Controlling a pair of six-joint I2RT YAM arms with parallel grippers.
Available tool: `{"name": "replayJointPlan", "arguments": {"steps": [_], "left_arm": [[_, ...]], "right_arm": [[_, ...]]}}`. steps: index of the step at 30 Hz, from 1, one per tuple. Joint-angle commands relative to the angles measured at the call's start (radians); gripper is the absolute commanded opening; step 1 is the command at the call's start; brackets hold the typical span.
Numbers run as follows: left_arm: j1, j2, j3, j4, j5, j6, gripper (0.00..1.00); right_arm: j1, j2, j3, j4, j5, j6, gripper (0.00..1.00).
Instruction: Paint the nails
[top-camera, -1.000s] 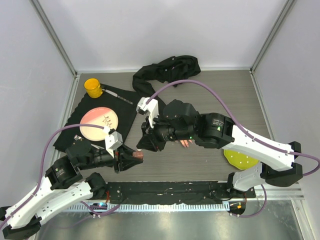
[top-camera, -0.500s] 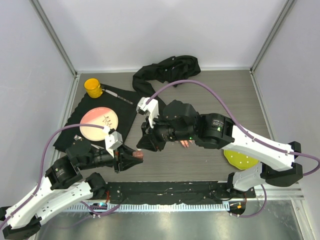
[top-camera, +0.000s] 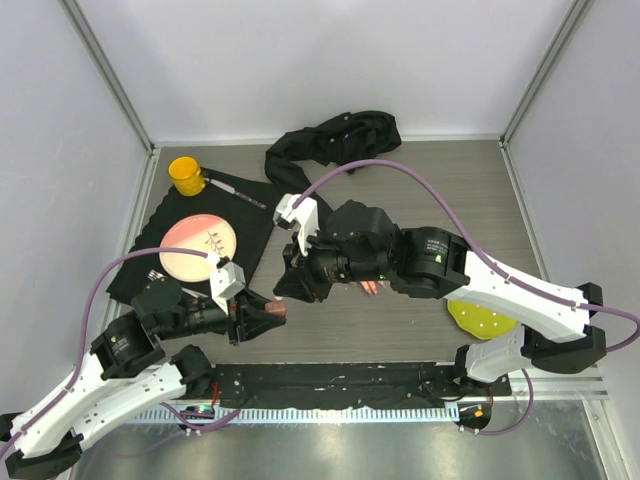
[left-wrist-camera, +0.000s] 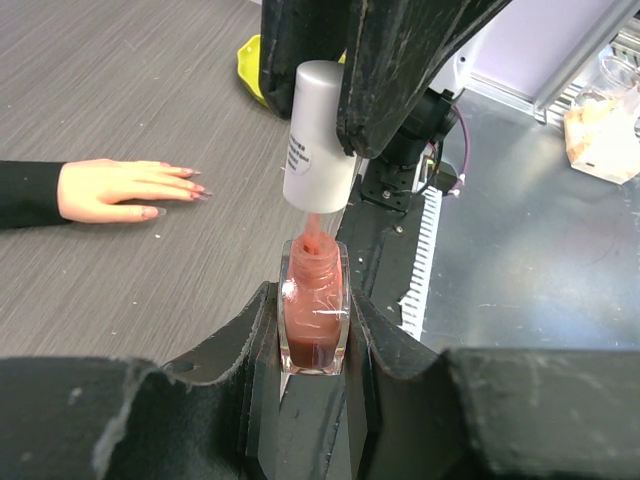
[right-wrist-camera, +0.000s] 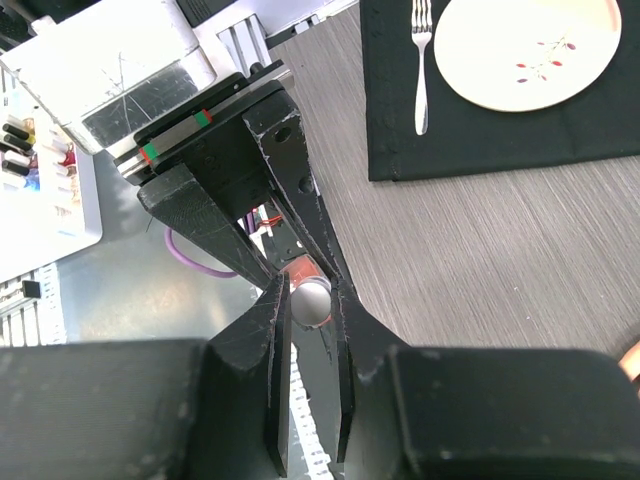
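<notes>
My left gripper (top-camera: 258, 318) is shut on a small glass bottle of pinkish-red polish (left-wrist-camera: 314, 315) and holds it upright. My right gripper (top-camera: 293, 290) is shut on the bottle's white cap (left-wrist-camera: 320, 140), which sits just above the neck with the brush stem still in the bottle. From the right wrist view the cap (right-wrist-camera: 311, 300) shows end-on between the jaws. The pale mannequin hand (left-wrist-camera: 115, 188) lies flat on the table, left of the bottle, with its pinkish-red nails (left-wrist-camera: 193, 181) pointing right. In the top view the hand (top-camera: 372, 287) is mostly hidden under my right arm.
A black mat (top-camera: 250, 215) at the left holds a pink plate (top-camera: 199, 247) and a fork (right-wrist-camera: 421, 60). A yellow cup (top-camera: 186, 174) stands at the far left. The black sleeve (top-camera: 335, 140) bunches at the back. A yellow-green disc (top-camera: 480, 320) lies under my right arm.
</notes>
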Motion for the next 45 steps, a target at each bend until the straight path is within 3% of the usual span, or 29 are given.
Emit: {"name": "replayJointPlan", "arguments": {"steps": [1, 30, 45], "left_arm": [[-0.001, -0.006, 0.025, 0.036, -0.015, 0.015, 0.00], [0.001, -0.035, 0.024, 0.033, -0.059, 0.016, 0.00], [-0.001, -0.043, 0.019, 0.032, -0.091, 0.013, 0.00]], "right_arm": [[0.003, -0.041, 0.024, 0.015, 0.039, -0.017, 0.01], [0.003, -0.098, -0.025, 0.049, 0.105, -0.005, 0.01], [-0.034, -0.257, -0.321, 0.211, 0.269, 0.057, 0.01]]}}
